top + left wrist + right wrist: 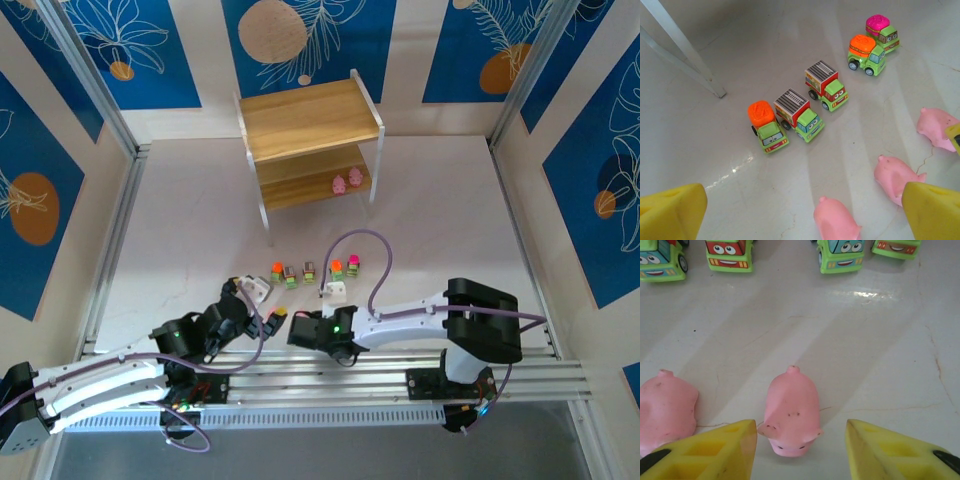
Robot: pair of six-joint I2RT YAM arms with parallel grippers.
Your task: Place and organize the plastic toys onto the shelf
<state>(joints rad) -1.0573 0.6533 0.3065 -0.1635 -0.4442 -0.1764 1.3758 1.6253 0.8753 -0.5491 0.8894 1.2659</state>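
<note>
Five green toy trucks (309, 270) stand in a row on the table in front of the shelf (310, 135), and two pink pigs (347, 181) sit on its lower board. My right gripper (800, 427) is open. One pink pig (790, 412) lies between its yellow fingers (715, 455), snout pointing toward the camera; a second pig (667, 407) lies to the left. My left gripper (804, 192) is open wide well above the table. One pig (837, 222) lies between its tips, another (895, 175) by its right finger (932, 210), a third (937, 127) farther right.
A white shelf leg (685, 55) stands at the upper left of the left wrist view, beyond the trucks (797, 114). Both grippers (262, 305) (295, 325) sit close together near the table's front edge. Bare tabletop extends to the right of the shelf.
</note>
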